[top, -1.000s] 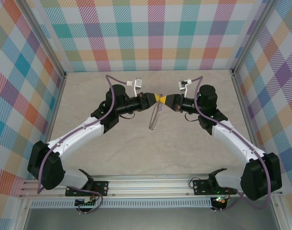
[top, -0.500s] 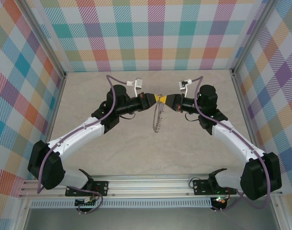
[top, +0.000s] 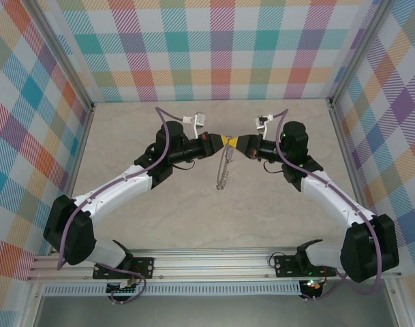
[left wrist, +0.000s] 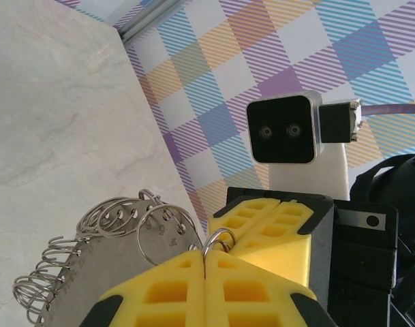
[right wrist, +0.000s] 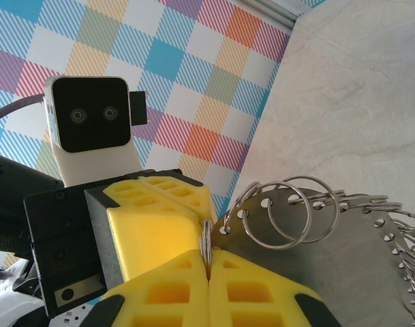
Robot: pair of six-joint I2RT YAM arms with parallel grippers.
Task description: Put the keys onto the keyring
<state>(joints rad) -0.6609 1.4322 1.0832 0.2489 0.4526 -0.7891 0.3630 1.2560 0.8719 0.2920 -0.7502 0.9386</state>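
The keyring (top: 223,174), a flat grey metal piece with holes along its rim carrying many small silvery wire loops, hangs edge-on above the middle of the table. My left gripper (top: 225,140) and right gripper (top: 236,142) meet tip to tip over its top. In the left wrist view my left gripper (left wrist: 206,262) is shut on one small loop, the keyring (left wrist: 105,266) at its left and the right gripper's yellow fingers (left wrist: 275,231) facing it. In the right wrist view my right gripper (right wrist: 208,257) is pinched on the same loop beside the keyring (right wrist: 350,259). The keys are out of view.
The beige marbled table (top: 159,204) lies below the hanging ring. Plaid walls with aluminium posts (top: 343,129) close in the left, back and right. An aluminium rail (top: 214,262) with both arm bases runs along the near edge.
The left elbow has moved a little to the right, the left gripper's tip staying against the right gripper. The keyring has swung and now hangs narrower, more edge-on.
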